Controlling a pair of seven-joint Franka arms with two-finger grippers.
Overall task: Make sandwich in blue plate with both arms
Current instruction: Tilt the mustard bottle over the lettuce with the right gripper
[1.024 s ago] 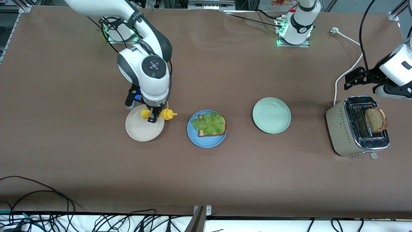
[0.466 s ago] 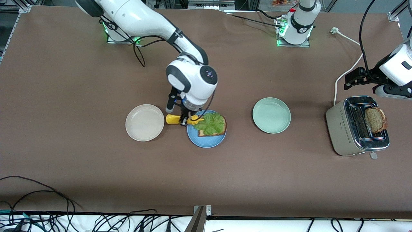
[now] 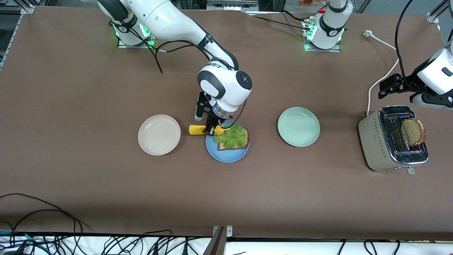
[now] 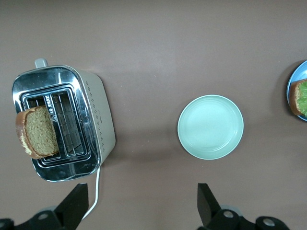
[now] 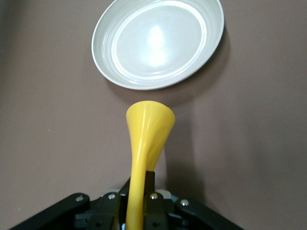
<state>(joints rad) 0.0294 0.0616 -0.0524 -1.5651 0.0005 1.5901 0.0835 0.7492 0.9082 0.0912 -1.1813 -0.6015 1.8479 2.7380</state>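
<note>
The right gripper, its fingers closed on a yellow plastic squeeze bottle, hangs over the rim of the round matte blue plate at the edge toward the right arm's end of the table. The bottle lies sideways in the grip, gripped around its narrow middle, its nozzle end pointing over the ruffled green lettuce leaf, presumably so that sauce can be squeezed onto it. The lettuce lies on a brown wholegrain bread slice on the blue plate, just below and beside the gripper.

In the right wrist view the bottle's flared base points toward the round beige plate, which sits beside the gripper, farther toward the right arm's end of the table.

The left gripper waits with jaws spread wide and holding nothing, raised near the cream and chrome toaster. A second brown bread slice stands in a toaster slot below it, probably the sandwich's top slice. The pale green plate sits between toaster and blue plate.
</note>
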